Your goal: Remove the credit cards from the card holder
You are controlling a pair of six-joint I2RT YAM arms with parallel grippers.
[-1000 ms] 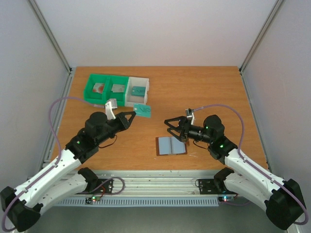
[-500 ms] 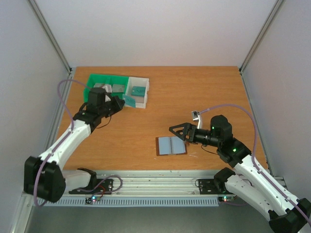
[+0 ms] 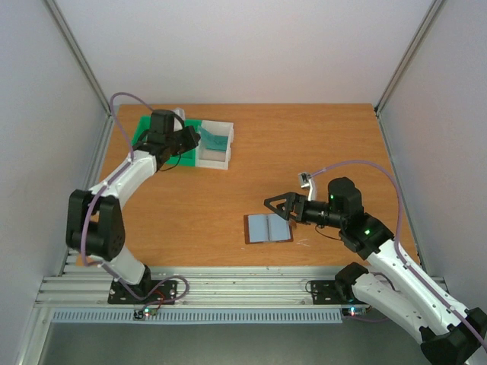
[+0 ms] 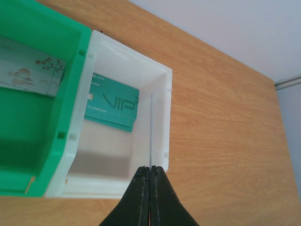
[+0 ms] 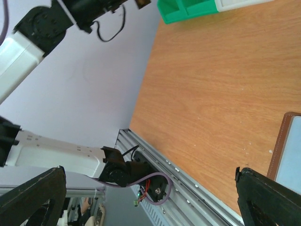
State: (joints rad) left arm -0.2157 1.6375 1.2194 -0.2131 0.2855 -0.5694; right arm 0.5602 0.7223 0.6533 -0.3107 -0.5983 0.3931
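Swung to upper left, the left gripper [image 4: 150,170] clamps a thin teal plastic card [image 4: 151,136] over the white plastic bin [image 4: 162,141], while the right gripper [image 3: 275,205] gapes near the brown leather card holder [image 3: 268,227].

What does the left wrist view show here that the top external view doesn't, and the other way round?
Only the left wrist view: the VIP print on a teal plastic card in the white plastic bin, a pale picture card in the green plastic bin, and a thin card seen edge-on, pinched in the shut left pincer above the white bin. Only the top external view: the brown folding card holder lying open on the wooden table, the open right pincer close by. Both: the two bins and the table.
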